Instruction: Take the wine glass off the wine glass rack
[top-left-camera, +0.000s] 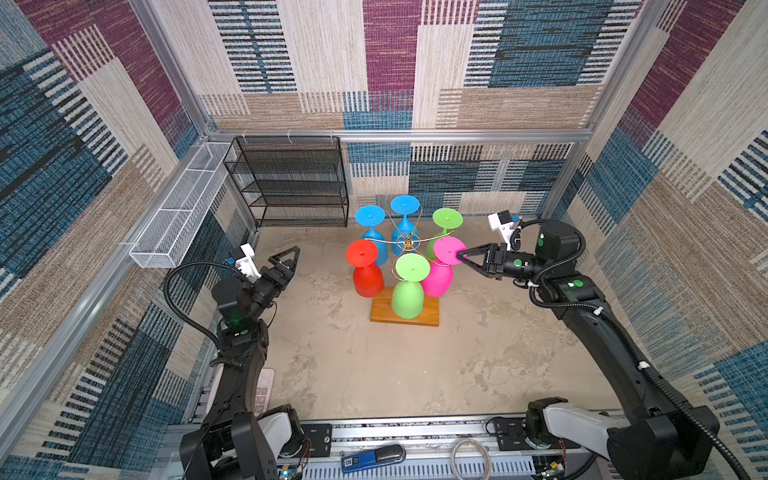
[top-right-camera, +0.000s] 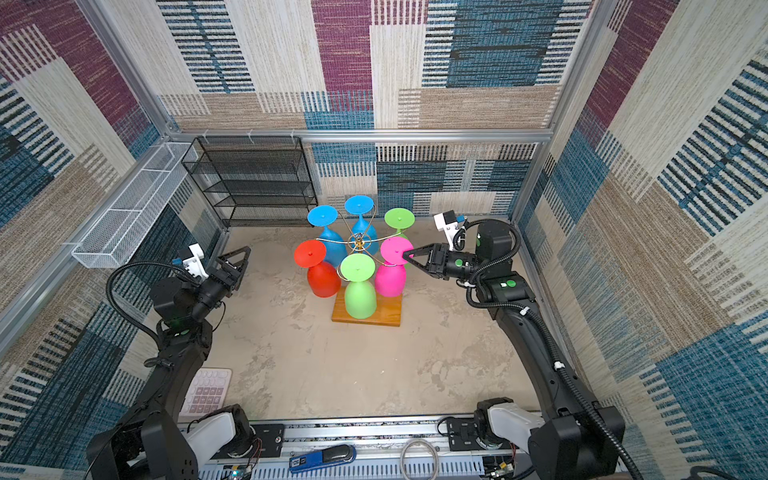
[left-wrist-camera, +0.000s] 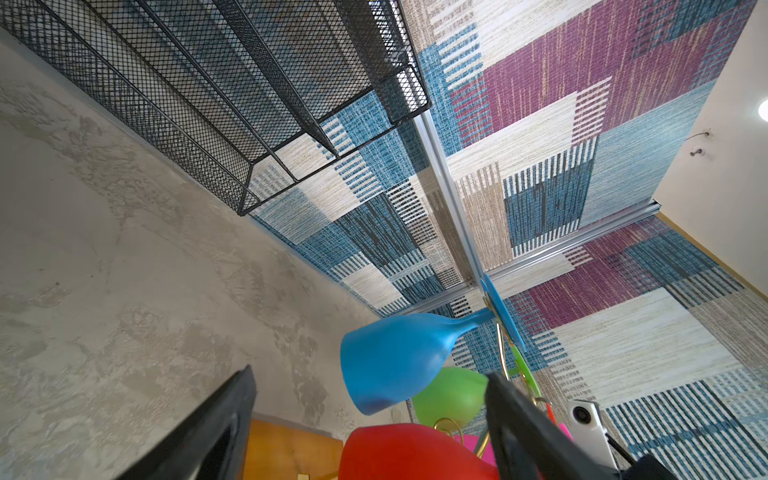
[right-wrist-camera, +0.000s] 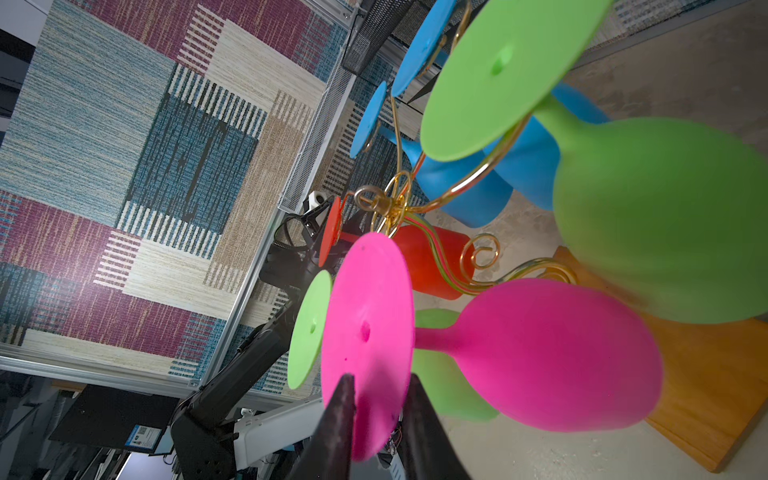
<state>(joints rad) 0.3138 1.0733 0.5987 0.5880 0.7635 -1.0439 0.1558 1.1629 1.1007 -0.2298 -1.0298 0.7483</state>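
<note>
The pink glass (top-left-camera: 436, 280) hangs bowl-down on the rack (top-left-camera: 431, 313) just right of frame centre: right jaws narrow astride its foot, pinch unconfirmed, left jaws wide, so close firmly, then slide it outward along its wire arm.

Pink glass (top-left-camera: 436, 280), red glass (top-left-camera: 368, 282), greens and blues; gold wine glass rack (top-left-camera: 431, 309), orange-brown base; mottled beige counter (top-left-camera: 395, 374).

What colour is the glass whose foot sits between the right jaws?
Pink. The pink glass shows best in the right wrist view.
</note>
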